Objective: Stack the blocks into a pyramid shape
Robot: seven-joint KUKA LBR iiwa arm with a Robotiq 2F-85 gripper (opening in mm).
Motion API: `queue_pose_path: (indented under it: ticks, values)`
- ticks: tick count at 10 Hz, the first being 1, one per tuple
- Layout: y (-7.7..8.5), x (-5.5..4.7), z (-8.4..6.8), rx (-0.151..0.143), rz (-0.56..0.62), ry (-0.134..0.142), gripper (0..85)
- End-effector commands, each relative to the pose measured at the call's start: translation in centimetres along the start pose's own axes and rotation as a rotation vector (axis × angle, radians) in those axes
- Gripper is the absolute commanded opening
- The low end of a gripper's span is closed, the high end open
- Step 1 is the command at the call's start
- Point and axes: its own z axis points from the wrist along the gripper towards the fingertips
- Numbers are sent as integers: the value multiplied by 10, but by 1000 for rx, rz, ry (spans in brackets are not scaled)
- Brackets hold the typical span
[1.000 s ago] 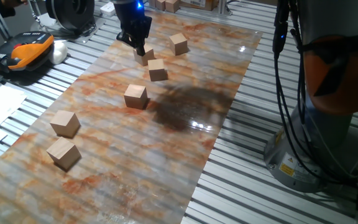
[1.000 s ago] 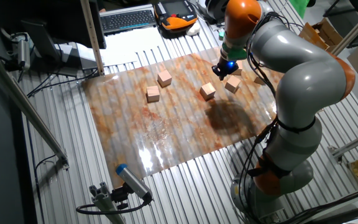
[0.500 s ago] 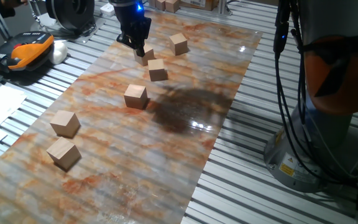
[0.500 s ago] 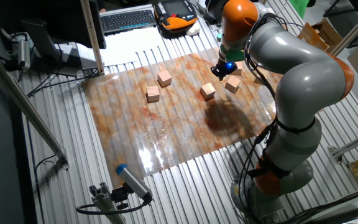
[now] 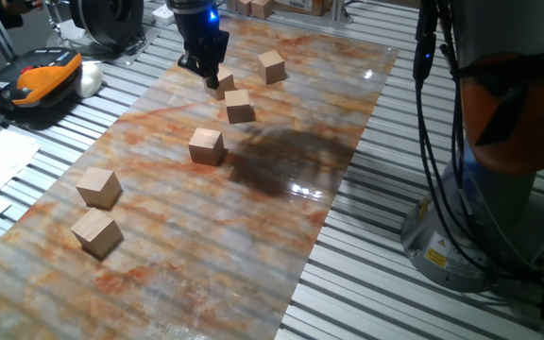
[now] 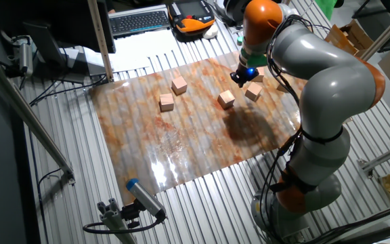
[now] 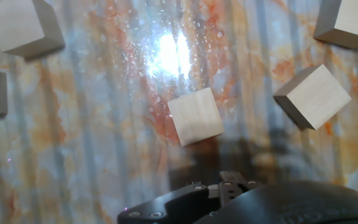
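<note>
Six tan wooden blocks lie apart on the marbled mat (image 5: 291, 179); none is stacked, so no pyramid shape shows. My gripper (image 5: 210, 76) hangs low over the far block (image 5: 224, 87), its dark fingers seeming spread at that block's sides. In the hand view the mid-mat block sits in the centre, and the fingers themselves show at the bottom edge. Other blocks: one close right (image 5: 239, 106), one further back (image 5: 271, 66), one mid-mat (image 5: 206, 146), and two near the front left (image 5: 98, 187) (image 5: 96, 232). In the other fixed view the gripper (image 6: 241, 76) is at the mat's far right.
The robot base (image 5: 480, 227) and hanging cables (image 5: 433, 113) stand right of the mat. An orange-black device (image 5: 41, 76) and papers lie to the left on the slatted table. A keyboard (image 6: 139, 20) lies behind the mat.
My gripper has sunk a little closer to the far block. The blocks have not moved.
</note>
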Motion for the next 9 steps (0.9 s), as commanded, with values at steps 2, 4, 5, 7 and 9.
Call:
queue_pose_path:
  ticks: [2,4,5,7,9]
  values:
    - [0,-2,7,-9,-3,-4,0]
    - [0,-2,11,-8,-8,-4,0]
    - [0,-3,15,-8,-11,-7,0]
    - [0,-6,30,-13,-15,-19,0]
    - [0,-7,38,-19,-19,-20,0]
